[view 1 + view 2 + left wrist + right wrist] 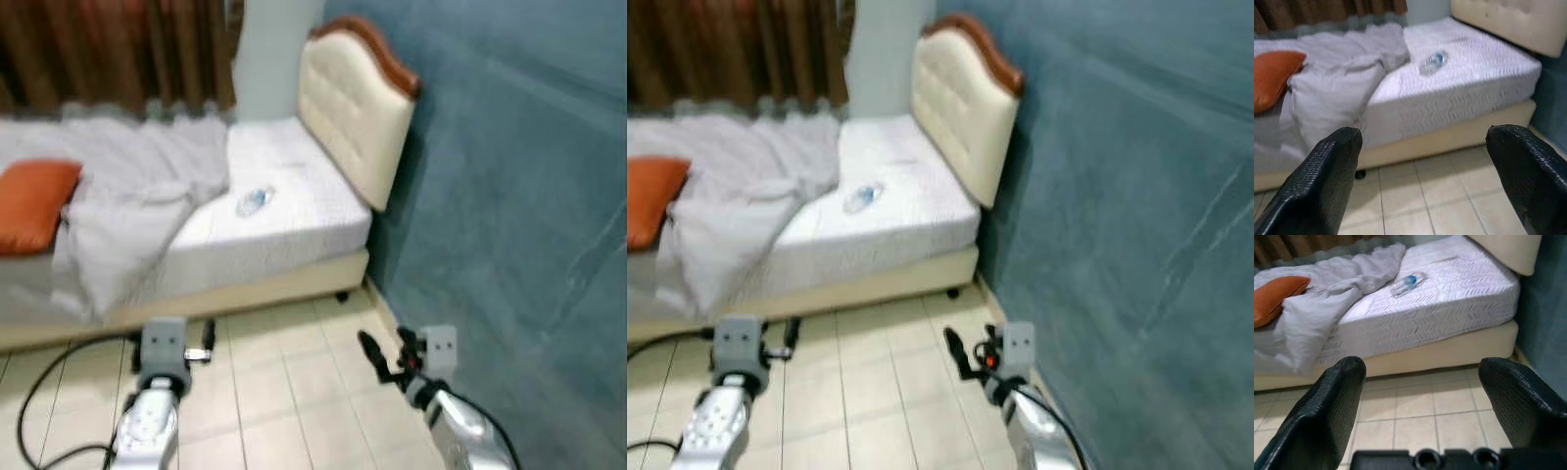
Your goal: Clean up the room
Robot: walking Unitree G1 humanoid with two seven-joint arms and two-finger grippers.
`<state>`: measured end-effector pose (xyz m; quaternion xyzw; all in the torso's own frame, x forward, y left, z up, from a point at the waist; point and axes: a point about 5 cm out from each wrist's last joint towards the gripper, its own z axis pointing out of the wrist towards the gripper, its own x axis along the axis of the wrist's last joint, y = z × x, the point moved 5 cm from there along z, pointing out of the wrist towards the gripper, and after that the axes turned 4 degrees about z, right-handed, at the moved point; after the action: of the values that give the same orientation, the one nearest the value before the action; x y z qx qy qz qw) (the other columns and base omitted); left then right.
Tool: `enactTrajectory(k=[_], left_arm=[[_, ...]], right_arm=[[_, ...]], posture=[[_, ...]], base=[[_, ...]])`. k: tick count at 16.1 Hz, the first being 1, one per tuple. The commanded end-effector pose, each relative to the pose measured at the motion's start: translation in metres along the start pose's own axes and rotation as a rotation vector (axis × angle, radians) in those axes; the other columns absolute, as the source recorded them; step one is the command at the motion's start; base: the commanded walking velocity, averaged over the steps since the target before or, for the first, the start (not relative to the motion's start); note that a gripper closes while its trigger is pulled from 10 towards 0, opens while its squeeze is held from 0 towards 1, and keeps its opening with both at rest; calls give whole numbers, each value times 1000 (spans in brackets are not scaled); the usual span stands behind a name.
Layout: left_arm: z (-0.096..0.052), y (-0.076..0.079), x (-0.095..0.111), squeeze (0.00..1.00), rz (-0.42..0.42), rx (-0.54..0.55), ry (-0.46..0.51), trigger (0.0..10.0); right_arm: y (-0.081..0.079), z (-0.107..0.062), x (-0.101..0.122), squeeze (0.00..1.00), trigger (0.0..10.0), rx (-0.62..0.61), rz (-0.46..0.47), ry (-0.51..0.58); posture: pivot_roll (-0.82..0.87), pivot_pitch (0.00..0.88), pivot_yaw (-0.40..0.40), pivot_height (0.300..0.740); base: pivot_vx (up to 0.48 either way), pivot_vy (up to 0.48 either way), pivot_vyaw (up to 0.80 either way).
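Bed mattress (294,211): white, with a faint grey zigzag pattern along its side.
Crumpled blanket (137,211): pale grey, plain.
Soft pillow (34,201): burnt orange, plain.
Clear plastic bottle (1406,283): see-through, with a blue label or cap; blurred.
Padded headboard (353,108): cream with button tufting, edged in reddish-brown wood.
Bed base (265,289): cream.
Curtain (108,49): brown with rust-red vertical folds.
Wall beside the bed (509,166): dull teal blue with faint pale streaks.
Tiled floor (284,392): beige tiles with darker grout lines.
Left gripper (1425,181): black, finely textured fingers.
Right gripper (1422,413): black, finely textured fingers.
Robot arms: silver.
Cable on left arm: black.
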<state>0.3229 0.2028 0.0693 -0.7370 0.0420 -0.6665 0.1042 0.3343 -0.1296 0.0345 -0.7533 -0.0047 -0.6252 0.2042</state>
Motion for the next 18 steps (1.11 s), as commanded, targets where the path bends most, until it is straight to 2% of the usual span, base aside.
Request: enactTrajectory(k=[1, 3, 6, 9, 10, 11, 12, 16, 18], left_arm=[[3, 13, 3, 0, -18, -41, 2, 10000], [6, 19, 7, 0, -12, -97, 25, 10000], [9, 21, 12, 0, -35, -123, 39, 10000], [11, 21, 13, 0, -63, -131, 47, 10000], [11, 20, 12, 0, -104, -121, 46, 10000], [10, 19, 12, 0, -115, -113, 49, 10000], [9, 17, 14, 0, -137, -95, 67, 10000], [11, 12, 26, 0, -171, -71, 118, 10000], [10, 10, 25, 0, -182, -60, 123, 10000]], right_arm=[[18, -7, 1, 0, 10000, -59, -15, 0], [28, -10, 8, 0, 10000, -120, -43, 41], [35, -11, 9, 0, 10000, -160, -53, 39], [31, -9, 12, 0, 10000, -137, -76, 51], [27, -9, 17, 196, 10000, -119, -111, 78], [26, -9, 21, 859, 10000, -117, -123, 100], [19, -10, 41, 1000, 10000, -99, -158, 203], [8, -4, 54, 1000, 10000, -49, -147, 255], [-4, 1, 42, 1000, 10000, 30, -149, 194]], posture=[[109, 0, -77, 740], [100, 0, -70, 740], [96, 0, -65, 740], [88, 0, -63, 740], [87, 0, -65, 740], [88, 0, -66, 740], [88, 0, -66, 740], [98, 0, -77, 740], [104, 0, -83, 740]], base=[[465, 0, 0], [465, 0, 0], [465, 0, 0], [465, 0, 0], [465, 0, 0], [465, 0, 0], [465, 0, 0], [466, 0, 0], [469, 0, 0]])
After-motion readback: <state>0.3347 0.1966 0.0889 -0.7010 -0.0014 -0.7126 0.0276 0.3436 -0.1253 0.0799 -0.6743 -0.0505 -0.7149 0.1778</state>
